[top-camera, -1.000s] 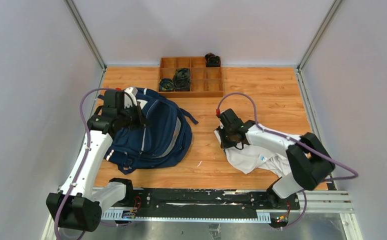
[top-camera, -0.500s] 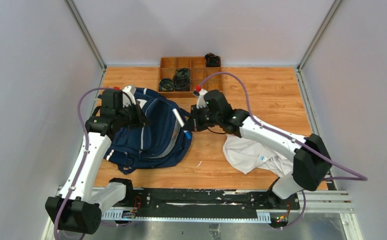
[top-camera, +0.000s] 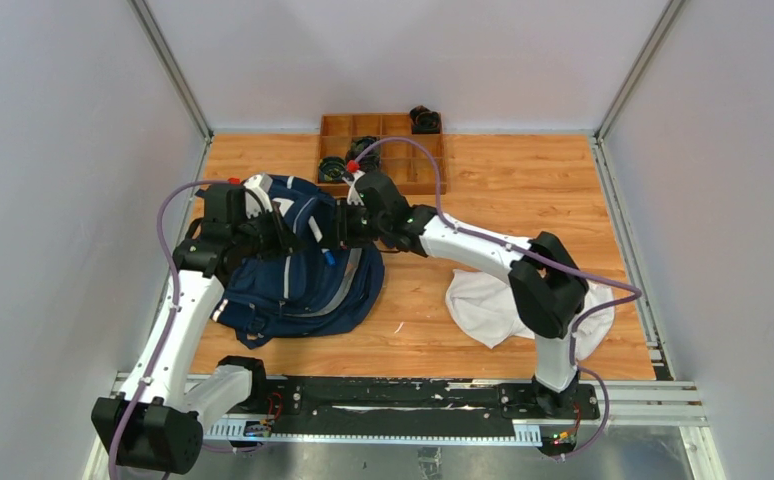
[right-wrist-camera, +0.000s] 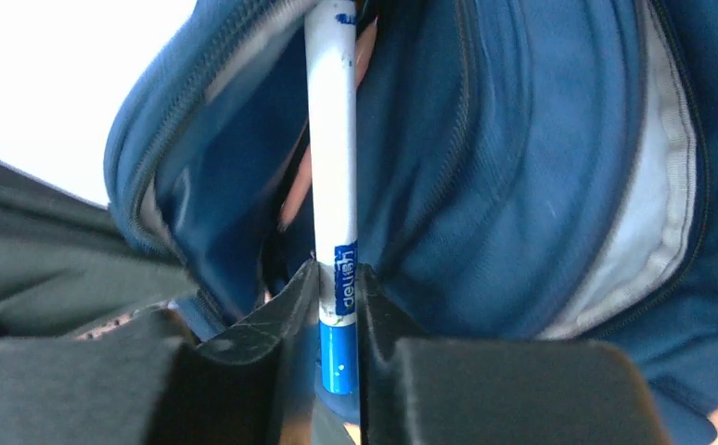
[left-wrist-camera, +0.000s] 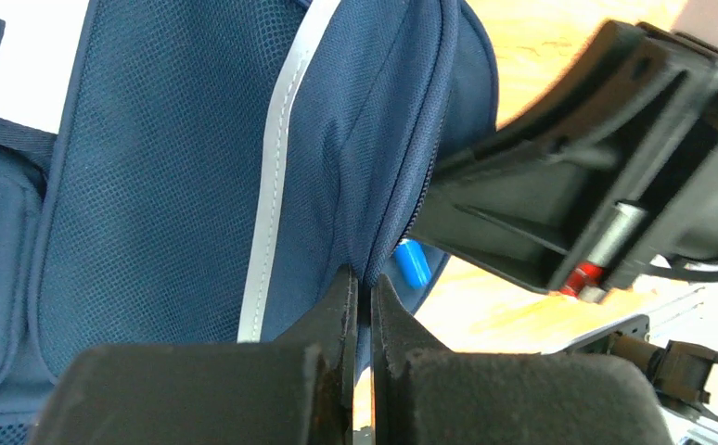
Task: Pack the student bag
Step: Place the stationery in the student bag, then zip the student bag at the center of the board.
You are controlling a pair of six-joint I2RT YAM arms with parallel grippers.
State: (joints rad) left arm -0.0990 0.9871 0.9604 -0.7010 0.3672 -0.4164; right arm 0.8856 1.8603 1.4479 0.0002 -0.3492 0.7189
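Bag (top-camera: pixel 303 285) lies at 9 o'clock on the table, mouth turned toward 3 o'clock. Left gripper (left-wrist-camera: pixel 363 283) is pinched tight on the zipper edge, holding the mouth up. Right gripper (right-wrist-camera: pixel 337 278) is clamped on a white pen (right-wrist-camera: pixel 332 139) with a blue end, its tip at the opening.

Risks: thin fabric could slip from the left pinch and the mouth would collapse. The pen could also snag the zipper rim, or drop outside if released too soon.

Surface: wood-grain tabletop (top-camera: pixel 523 200) – looks smooth, so a dropped pen would likely roll. Divided wooden tray (top-camera: pixel 433 188) at 12 o'clock, white cloth (top-camera: pixel 478 305) at 4 o'clock. Plain pale walls (top-camera: pixel 413 60) on three sides.
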